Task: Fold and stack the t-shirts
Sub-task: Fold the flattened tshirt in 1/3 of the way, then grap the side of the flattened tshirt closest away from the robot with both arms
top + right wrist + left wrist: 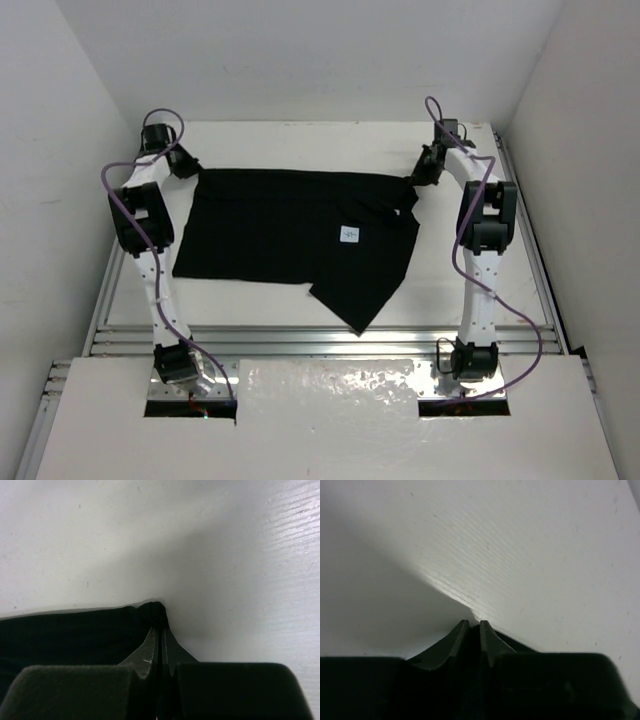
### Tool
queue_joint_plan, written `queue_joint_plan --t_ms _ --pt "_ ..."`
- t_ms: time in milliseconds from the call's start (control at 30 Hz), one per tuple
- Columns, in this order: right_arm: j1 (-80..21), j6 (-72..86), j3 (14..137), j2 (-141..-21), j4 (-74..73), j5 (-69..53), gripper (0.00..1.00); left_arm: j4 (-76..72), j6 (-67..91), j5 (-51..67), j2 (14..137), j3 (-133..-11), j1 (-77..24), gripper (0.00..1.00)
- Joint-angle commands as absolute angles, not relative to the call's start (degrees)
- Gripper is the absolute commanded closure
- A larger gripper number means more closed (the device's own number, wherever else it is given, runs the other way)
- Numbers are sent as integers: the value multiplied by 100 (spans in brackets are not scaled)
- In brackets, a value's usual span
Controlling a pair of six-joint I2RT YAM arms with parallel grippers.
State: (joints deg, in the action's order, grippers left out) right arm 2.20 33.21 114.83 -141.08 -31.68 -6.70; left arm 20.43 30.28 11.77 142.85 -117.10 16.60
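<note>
Left pincer (188, 166) is just opening at one far t-shirt (290, 235) corner and right pincer is clamping the other (edge looking straight); moving both together once both grip should keep the fold square.

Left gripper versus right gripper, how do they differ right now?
The right gripper pinches a bunched corner of the t-shirt. The left gripper shows mostly bare table ahead, and any cloth between its tips is unclear. From above, the left gripper sits at the t-shirt's far-left corner, the right gripper at its far-right corner. The right one is shut, the left just opening, both low at the t-shirt's far edge.
</note>
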Motion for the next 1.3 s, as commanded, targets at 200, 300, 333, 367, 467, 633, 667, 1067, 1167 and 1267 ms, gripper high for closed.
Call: queue_joint_plan --t_ms 200,300,333,367,467,633,667,1067,1167,1267 --pt "334 3102 12225 -13983 -3831 -580 74 2179 3076 352 14134 -12164 1775 25" --pt "430 3173 12611 -13913 -3963 -641 35 2494 3041 -103 13801 -12654 1784 2" --pt "474 3129 12673 -13870 -3973 -755 31 2679 3041 -314 13729 -12822 1775 0" --pt "483 3085 12761 -13721 -3981 -756 28 3194 3198 -517 13650 -12980 1775 0" --pt "466 3041 12614 -13143 -4078 -616 25 4327 3575 -1430 13124 -13079 1706 0" --pt "238 3665 9827 -11332 -4193 -632 24 5167 4025 -1767 11236 -10569 1644 0" --pt "176 3717 9330 -10981 -4053 -676 24 5246 4173 -1732 10945 -10103 1626 0" --pt "-852 3682 5582 -8087 -3191 -2283 24 4439 4464 -1090 8780 -5768 1547 25" --pt "-1028 3665 5292 -7788 -2989 -2522 24 3930 4483 -1089 8859 -5485 1599 26" --pt "-1063 3621 5124 -7559 -2971 -2742 24 3657 4509 -1081 8990 -5414 1617 39"
